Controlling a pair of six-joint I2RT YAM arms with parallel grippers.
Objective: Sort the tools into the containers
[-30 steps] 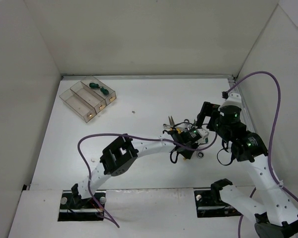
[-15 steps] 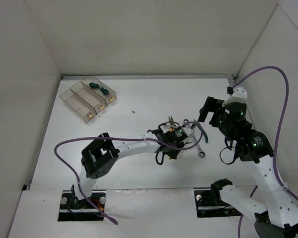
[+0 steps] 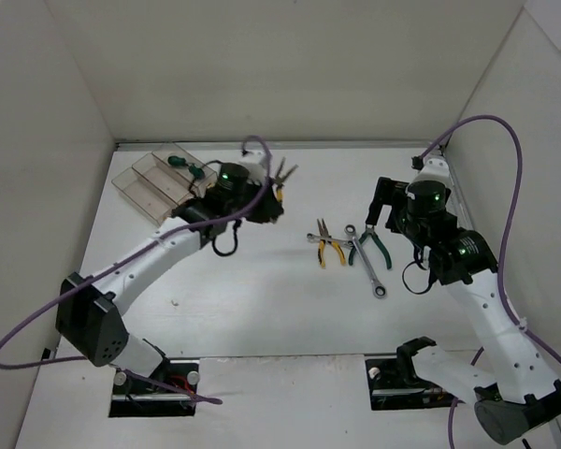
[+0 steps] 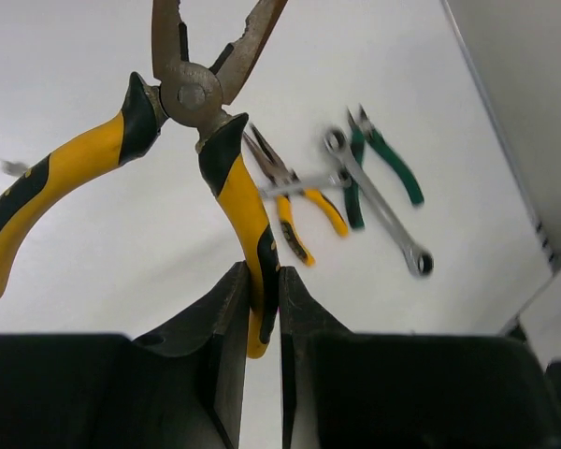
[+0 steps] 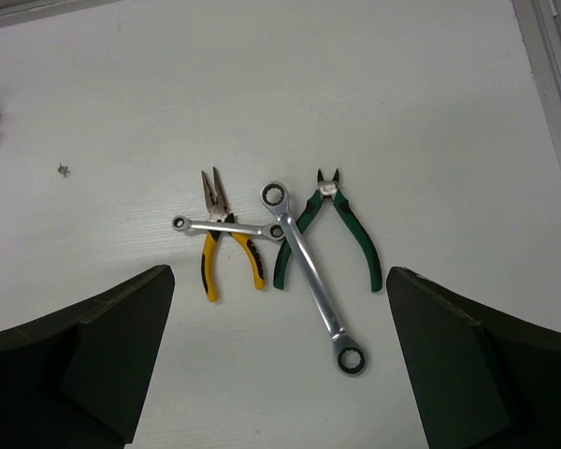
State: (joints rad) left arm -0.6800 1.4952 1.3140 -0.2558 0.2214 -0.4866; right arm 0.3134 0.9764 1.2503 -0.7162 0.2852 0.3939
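At the far left of the white tabletop (image 3: 262, 299) stood the containers (image 3: 161, 183), three clear bins joined in a row and set at a slant. A dark-green-handled screwdriver (image 3: 189, 167) lay in the bin at the row's right end, the one nearest the left arm; what the other two bins held could not be made out.

Just right of that row, the left gripper (image 3: 265, 204) hung above the tabletop, pinching the large yellow-handled pliers (image 3: 280, 176). The wrist view showed its fingers (image 4: 226, 327) pressed onto only one handle, with the other handle swung out to the side and the steel nose splayed apart.

Near the middle of the tabletop lay a small cluster of tools. The slim yellow-handled pliers (image 5: 226, 248) had a short wrench (image 5: 226, 225) lying across them. Beside these, a long wrench (image 5: 310, 276) crossed the near handle of the green-handled cutters (image 5: 332, 229) and touched one end of the short wrench.

At the right, the right gripper (image 5: 277, 309) hovered over this cluster with its fingers spread wide, holding nothing.
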